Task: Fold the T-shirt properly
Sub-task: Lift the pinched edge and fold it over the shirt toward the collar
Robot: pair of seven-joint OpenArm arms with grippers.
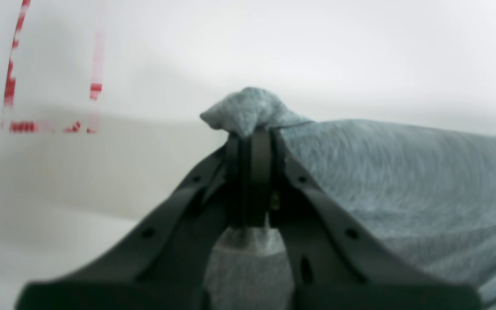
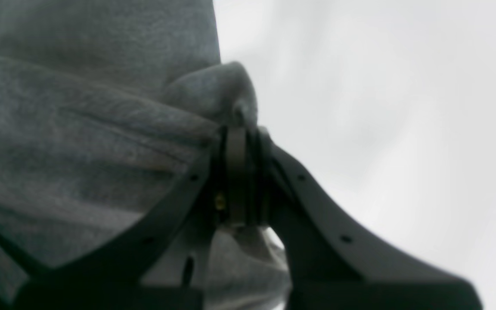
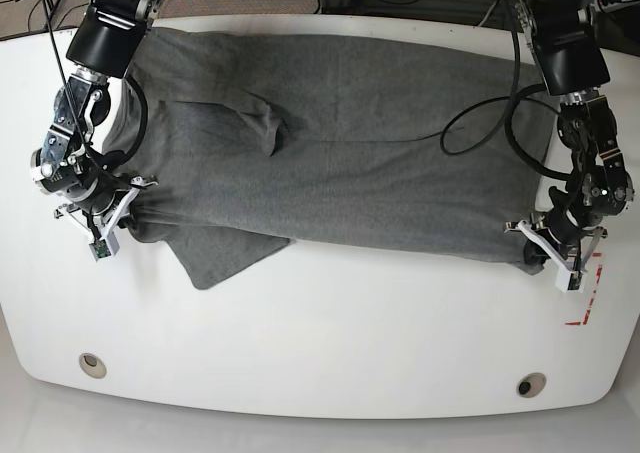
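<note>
The heather-grey T-shirt lies spread across the white table, with one flap sticking out towards the front at the left. My left gripper is shut on a bunched corner of the T-shirt; in the base view that gripper sits at the cloth's front right corner. My right gripper is shut on a pinched fold of the T-shirt, and in the base view it holds the front left corner. Both corners look slightly lifted.
Red tape marks lie on the white table just front-right of the left gripper, also visible as red tape. Two round holes sit near the table's front edge. Cables run along the back.
</note>
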